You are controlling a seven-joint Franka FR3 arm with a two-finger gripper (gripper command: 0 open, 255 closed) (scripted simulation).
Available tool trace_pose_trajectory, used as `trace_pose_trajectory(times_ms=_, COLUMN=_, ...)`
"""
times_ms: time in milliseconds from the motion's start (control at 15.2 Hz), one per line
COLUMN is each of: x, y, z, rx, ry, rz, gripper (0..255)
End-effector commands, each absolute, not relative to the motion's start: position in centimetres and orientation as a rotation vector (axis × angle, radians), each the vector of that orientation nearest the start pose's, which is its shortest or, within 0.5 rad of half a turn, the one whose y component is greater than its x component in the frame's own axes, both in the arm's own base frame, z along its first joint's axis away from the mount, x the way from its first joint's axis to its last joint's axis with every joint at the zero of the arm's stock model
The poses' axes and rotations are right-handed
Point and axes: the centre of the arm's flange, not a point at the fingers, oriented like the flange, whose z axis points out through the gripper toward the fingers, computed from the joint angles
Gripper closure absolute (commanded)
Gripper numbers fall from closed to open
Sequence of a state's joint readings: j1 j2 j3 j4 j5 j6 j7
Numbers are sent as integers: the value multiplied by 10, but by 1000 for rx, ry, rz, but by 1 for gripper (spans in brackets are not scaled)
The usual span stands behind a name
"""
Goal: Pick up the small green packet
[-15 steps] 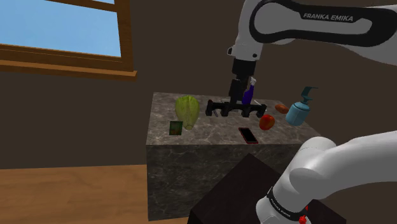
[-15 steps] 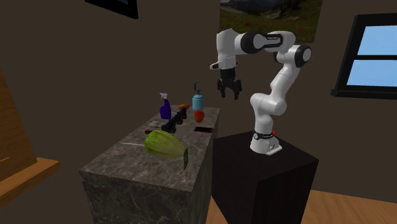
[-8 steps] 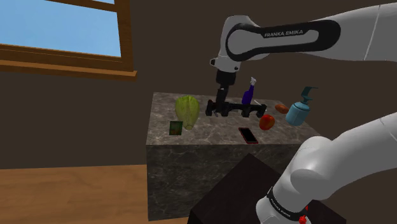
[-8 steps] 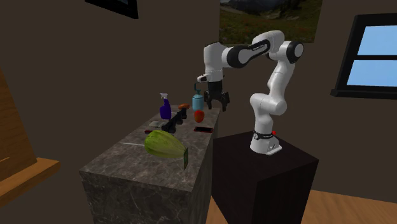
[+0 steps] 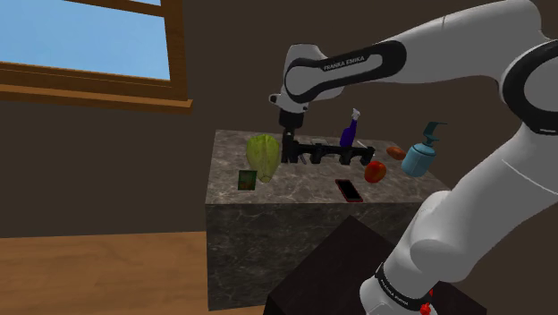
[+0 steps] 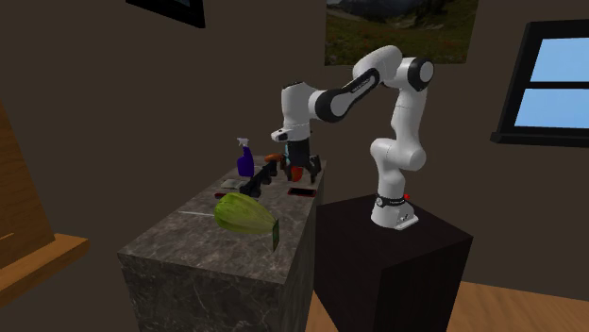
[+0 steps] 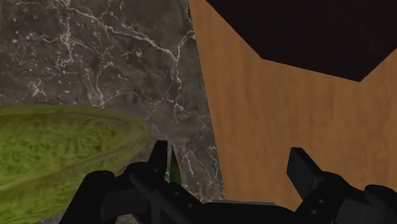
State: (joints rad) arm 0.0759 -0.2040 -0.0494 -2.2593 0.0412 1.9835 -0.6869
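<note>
Nearest the shoulder camera is the dark stand [image 5: 326, 277], and from it the white arm [image 5: 465, 224] rises and bends over toward that view's left. Beyond it is the grey marbled table [image 5: 268, 228]. Close to its front edge, toward the shoulder view's left, the small green packet [image 5: 248, 180] stands upright, just in front of a leafy green cabbage [image 5: 263, 154]. A red phone [image 5: 349, 190] lies flat near the same front edge, further to the right. Behind these the pincer [image 5: 288, 157] points down over the table, just right of the cabbage and by the left end of a long black object [image 5: 335, 154] that lies across the middle of the top; whether it touches that object I cannot tell. In the wrist view its two black fingers [image 7: 159, 159] stand well apart, released, with nothing clasped. Between them show the table's edge and the wooden floor [image 7: 267, 127] below, and the packet appears as a thin green sliver seen just beside one finger, next to the cabbage. Further back on the table are a red fruit [image 5: 376, 170], a small orange thing [image 5: 394, 150], a purple spray bottle [image 5: 348, 132] and a blue pump bottle [image 5: 418, 157]. Farthest off is the brown wall with a wood-framed window [image 5: 89, 45] at the shoulder view's upper left.
</note>
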Motion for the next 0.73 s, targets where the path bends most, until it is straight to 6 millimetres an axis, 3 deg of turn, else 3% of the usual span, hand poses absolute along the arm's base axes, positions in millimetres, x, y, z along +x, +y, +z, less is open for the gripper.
trace_pose_trajectory(times_ms=0, x=494, y=17, z=424, rx=-2855, ry=-1138, rz=65, gripper=0)
trace_pose_trajectory(times_ms=528, x=573, y=44, z=367, rx=-2704, ry=-1466, rz=7, gripper=0)
trace_pose_trajectory(times_ms=660, x=575, y=45, z=360, rx=-2699, ry=-1475, rz=5, gripper=0)
